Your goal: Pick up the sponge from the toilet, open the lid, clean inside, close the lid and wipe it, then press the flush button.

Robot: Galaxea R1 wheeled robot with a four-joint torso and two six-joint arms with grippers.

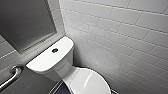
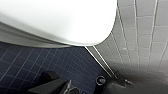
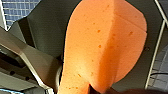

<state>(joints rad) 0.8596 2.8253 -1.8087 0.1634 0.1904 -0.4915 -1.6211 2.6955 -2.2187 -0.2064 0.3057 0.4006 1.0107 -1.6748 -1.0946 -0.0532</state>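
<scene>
Right gripper (image 3: 99, 90) is gripping the sponge (image 3: 105, 42): in the right wrist view the orange sponge is sitting very close to the camera, pocked surface with small darker specks, and dark finger parts are biting into its narrow end. Grey angled robot parts are showing beside and behind the sponge, with blue floor tiles (image 3: 20, 7) peeking past them in one corner. In the head view the toilet (image 1: 62, 67) is standing in the corner of the room, cistern against the grey back wall, with the white tiled wall (image 1: 125, 32) running along its side. The flush button (image 1: 55, 50) is sitting in the middle of the flat cistern top, dark and round, with nothing touching it. The lid (image 1: 86, 81) is lying down, closed over the bowl, glossy and catching light. A metal grab bar (image 1: 11, 77) is hanging on the wall near the cistern, apart from it, and a dull grey framed panel (image 1: 25, 22) is sitting above that. In the left wrist view the lid's rounded white edge (image 2: 65, 22) is looming above dark blue floor tiles (image 2: 50, 65), with the bowl rim just beneath it and the pale wall tiles (image 2: 145, 37) meeting the floor beyond. Dark parts of the left gripper (image 2: 58, 86) are showing over the floor; cannot tell whether it is open or closed, and it is not touching the toilet.
</scene>
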